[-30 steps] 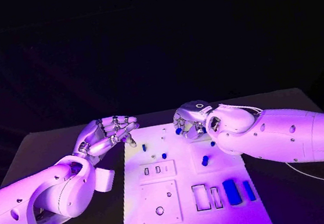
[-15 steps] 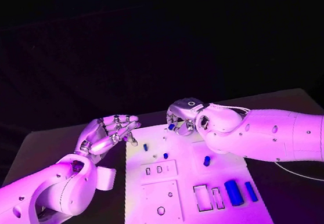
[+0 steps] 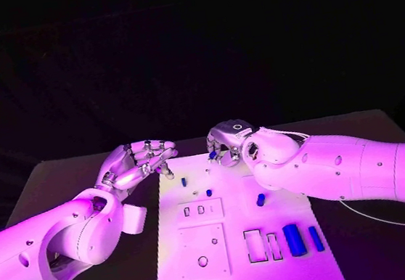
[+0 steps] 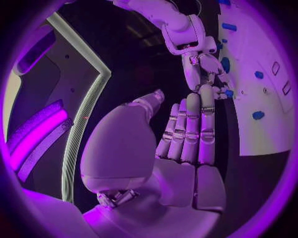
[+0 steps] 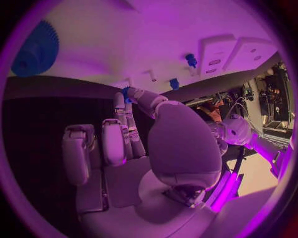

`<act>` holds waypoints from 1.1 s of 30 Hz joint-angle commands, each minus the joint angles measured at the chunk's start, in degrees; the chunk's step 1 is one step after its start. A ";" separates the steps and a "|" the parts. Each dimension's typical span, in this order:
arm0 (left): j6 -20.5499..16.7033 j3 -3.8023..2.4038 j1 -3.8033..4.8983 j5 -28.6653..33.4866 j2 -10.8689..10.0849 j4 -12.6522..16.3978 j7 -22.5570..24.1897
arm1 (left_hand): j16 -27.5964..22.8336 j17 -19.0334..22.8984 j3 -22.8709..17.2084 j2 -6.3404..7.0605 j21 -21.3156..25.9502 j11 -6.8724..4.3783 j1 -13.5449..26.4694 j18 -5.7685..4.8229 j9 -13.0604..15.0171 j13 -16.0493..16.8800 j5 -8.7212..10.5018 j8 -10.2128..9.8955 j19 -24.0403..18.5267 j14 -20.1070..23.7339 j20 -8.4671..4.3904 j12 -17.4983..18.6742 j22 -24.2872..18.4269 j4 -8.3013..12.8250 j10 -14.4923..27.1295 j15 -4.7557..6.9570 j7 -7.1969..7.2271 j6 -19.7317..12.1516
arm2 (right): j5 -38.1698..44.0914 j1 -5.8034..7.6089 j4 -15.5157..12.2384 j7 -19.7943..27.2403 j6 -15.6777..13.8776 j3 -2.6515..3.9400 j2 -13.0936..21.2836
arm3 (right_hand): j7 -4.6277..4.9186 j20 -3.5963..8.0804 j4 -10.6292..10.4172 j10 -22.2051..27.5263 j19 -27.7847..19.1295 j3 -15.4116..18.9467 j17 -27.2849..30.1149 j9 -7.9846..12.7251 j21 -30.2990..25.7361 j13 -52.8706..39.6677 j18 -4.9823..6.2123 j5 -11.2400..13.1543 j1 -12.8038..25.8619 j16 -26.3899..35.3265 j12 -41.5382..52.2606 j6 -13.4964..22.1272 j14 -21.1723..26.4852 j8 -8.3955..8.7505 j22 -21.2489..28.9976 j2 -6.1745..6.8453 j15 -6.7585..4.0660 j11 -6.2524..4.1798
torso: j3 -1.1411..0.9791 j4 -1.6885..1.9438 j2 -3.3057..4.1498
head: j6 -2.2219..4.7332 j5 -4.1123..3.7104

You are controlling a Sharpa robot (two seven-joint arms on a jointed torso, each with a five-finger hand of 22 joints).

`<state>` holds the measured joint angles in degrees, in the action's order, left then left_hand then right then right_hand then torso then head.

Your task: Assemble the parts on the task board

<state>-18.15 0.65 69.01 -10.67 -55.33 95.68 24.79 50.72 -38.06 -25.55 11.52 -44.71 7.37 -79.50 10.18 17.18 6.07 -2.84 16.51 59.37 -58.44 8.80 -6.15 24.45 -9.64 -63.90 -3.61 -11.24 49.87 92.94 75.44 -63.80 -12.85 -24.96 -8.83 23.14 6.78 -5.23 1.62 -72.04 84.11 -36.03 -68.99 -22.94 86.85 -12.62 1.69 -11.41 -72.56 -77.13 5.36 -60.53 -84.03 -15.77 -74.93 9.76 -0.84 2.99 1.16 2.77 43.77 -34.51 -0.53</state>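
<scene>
Your right hand point(image 3: 227, 143) has drifted left and farther away over the last second, and now hangs over the far edge of the task board point(image 3: 246, 279), pinching a small blue part point(image 3: 212, 155) at its fingertips; the right wrist view shows the same piece point(image 5: 126, 92) nipped between thumb and finger. That suggests you are carrying it toward a seat near the far left pegs. Your left hand point(image 3: 139, 163) has barely moved beside the board's far left corner, fingers loosely curled together and holding nothing. On the board, two blue bars point(image 3: 294, 239) lie at the near right beside two unfilled rectangular slots point(image 3: 252, 245), and a blue peg point(image 3: 260, 200) stands mid-board.
</scene>
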 commanded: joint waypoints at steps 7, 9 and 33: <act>1.31 -0.05 0.69 0.27 0.39 -0.05 0.09 | -0.39 0.11 -0.43 -0.15 -0.25 0.20 -0.12 0.19 0.09 0.05 -0.02 -0.39 -0.45 0.15 -0.12 0.33 0.16 -0.05 0.30 0.12 -0.02 -0.28 | -0.12 -0.07 0.97 0.08 1.03 0.02 -0.90 | 0.00 0.34 -0.43 -0.12 2.70 0.05 -0.05 -3.32 0.06 0.05 -0.39 0.06 0.82 -0.29 0.15 0.14 -2.42 -0.82 -9.31 -0.19 -0.40 0.16 | 0.00 -0.01 0.15 | -0.36 0.26; 1.30 -0.05 0.77 0.31 0.40 -0.06 0.09 | -0.39 0.11 -0.43 -0.15 -0.25 0.20 -0.12 0.19 0.09 0.05 -0.02 -0.39 -0.45 0.15 -0.12 0.33 0.16 -0.05 0.30 0.12 -0.02 -0.28 | -0.34 -0.08 1.09 0.14 1.15 0.02 -1.00 | 0.01 0.34 -0.45 -0.08 2.65 0.08 0.11 -3.38 0.00 0.03 -0.37 0.12 0.89 -0.21 0.10 0.24 -2.39 -0.80 -9.21 -0.09 -0.40 0.16 | 0.00 -0.03 0.16 | -0.46 0.48; 1.34 -0.05 1.06 0.78 0.54 -0.56 -0.24 | -0.45 0.20 -0.81 -0.37 -0.75 0.23 -0.33 0.20 0.16 0.06 -0.02 -0.43 -0.81 0.16 -0.11 0.38 0.49 0.10 0.35 0.11 -0.06 -0.28 | -1.26 -0.18 0.94 1.03 2.79 0.01 -1.20 | 0.14 0.24 -1.02 0.10 2.34 0.40 0.65 -3.84 -0.29 -0.27 -0.25 0.50 2.04 -0.03 -0.19 0.99 -2.25 -0.49 -8.74 1.04 -0.29 0.29 | -0.02 -0.12 0.18 | -1.16 0.95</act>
<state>-17.81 0.65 69.96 -10.28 -54.93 95.10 24.37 50.51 -37.93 -26.03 11.52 -45.26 7.37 -79.50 10.19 17.30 6.05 -2.84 16.24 58.94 -58.45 8.80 -6.15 24.90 -9.48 -63.90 -3.61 -11.24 49.87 91.59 75.29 -62.77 -12.46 -23.11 -8.83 21.94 6.77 -5.24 1.01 -72.05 84.11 -35.59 -68.41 -24.60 86.85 -12.80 1.70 -11.27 -70.93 -77.13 5.42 -59.95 -84.03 -16.22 -74.91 10.64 -0.84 2.98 1.14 2.71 43.92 -35.71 0.40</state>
